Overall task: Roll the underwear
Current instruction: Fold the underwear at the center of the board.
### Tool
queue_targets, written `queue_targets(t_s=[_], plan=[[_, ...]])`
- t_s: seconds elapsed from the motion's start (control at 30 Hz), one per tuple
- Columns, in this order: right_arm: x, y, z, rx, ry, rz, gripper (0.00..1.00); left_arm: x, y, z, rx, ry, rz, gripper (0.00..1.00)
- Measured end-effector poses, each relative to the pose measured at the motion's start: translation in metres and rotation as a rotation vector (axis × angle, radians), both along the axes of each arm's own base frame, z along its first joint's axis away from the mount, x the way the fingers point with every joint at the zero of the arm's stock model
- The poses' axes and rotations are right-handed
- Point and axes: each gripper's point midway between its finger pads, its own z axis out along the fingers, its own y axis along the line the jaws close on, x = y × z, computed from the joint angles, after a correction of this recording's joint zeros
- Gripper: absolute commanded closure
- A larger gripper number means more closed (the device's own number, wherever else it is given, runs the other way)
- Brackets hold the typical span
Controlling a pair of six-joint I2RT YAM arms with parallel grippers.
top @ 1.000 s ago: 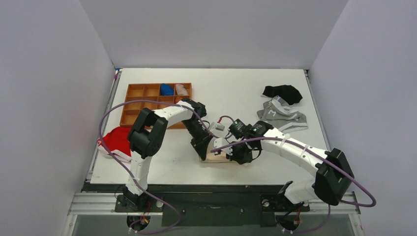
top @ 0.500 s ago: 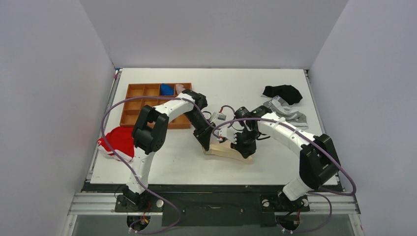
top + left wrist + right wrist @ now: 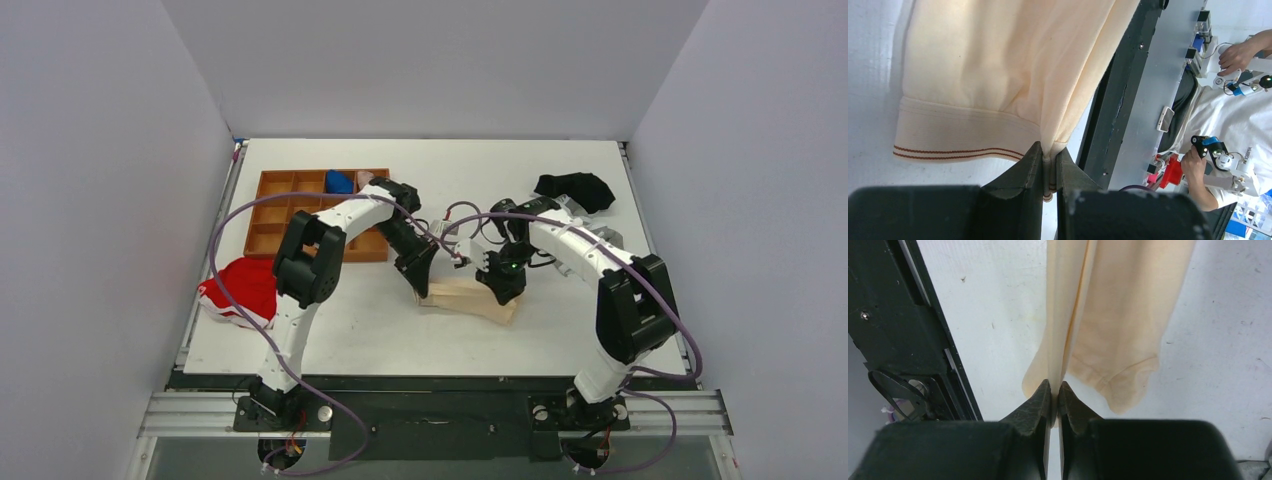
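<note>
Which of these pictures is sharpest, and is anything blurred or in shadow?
Top external: evenly lit and sharp, only soft shadows on the table. Left wrist: the underwear is crisp, the left gripper dark with little detail. Right wrist: fabric and table specks sharp, right gripper in shadow.

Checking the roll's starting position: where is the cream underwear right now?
In the top view, the underwear sits mid-table, right of the orange tray, pinched between the left tool and right tool.
</note>
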Motion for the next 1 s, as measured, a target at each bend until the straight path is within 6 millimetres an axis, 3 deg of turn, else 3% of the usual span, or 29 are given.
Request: queue_targets(t_s=[0.3,0.67,0.8,1.0], plan=[[0.014,-0.005,-0.011,0.015,0.050,-0.026,0.96,0.013,-0.008,0.002,-0.015,-0.029,0.018,0.97],[0.033,-0.010,-0.033,0.011,0.114,-0.048,0.96,0.029,-0.014,-0.003,-0.019,-0.052,0.028,0.87],[0.037,-0.015,-0.045,-0.005,0.146,-0.067,0.96,0.033,-0.017,-0.005,-0.017,-0.064,0.032,0.77],[0.037,-0.024,-0.054,-0.033,0.174,-0.087,0.96,0.042,-0.018,-0.010,-0.005,-0.104,0.041,0.39]])
